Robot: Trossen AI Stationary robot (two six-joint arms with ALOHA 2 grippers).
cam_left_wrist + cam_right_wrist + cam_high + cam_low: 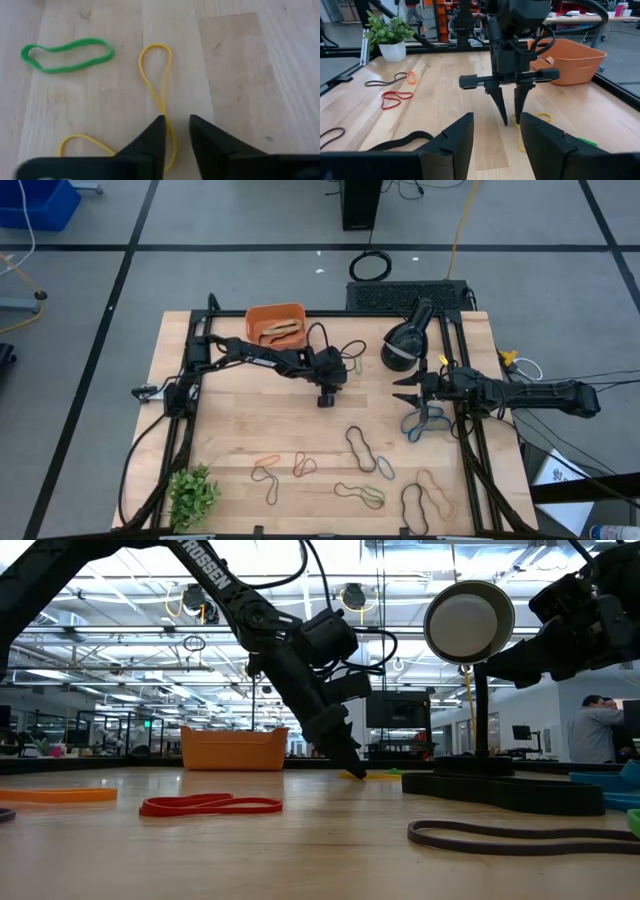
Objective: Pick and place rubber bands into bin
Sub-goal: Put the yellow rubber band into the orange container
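My left gripper (pixel 176 120) stands over the table's middle (pixel 346 370), pointing down, its fingers slightly apart. A twisted yellow rubber band (pixel 156 75) lies flat on the wood and runs between the fingertips. A green band (pixel 67 54) lies beside it. The orange bin (pixel 276 325) stands at the far edge with tan bands inside. My right gripper (pixel 402 392) is open and empty, held level above the table right of centre, with blue bands (pixel 415 423) lying just near of it. Its fingers (pixel 496 117) point toward the left gripper. My left gripper's fingers (pixel 159 131) come from above, pointing down, one on each side of the yellow band's crossed middle (pixel 171 137). The band lies flat on the table. I cannot tell whether a finger touches it.
A black stand with a round head (pixel 405 345) sits at the far right. Several loose bands lie on the near half: black (pixel 360 448), red (pixel 305 465), orange (pixel 265 472), tan (pixel 435 492). A small potted plant (pixel 192 495) is at the near left corner.
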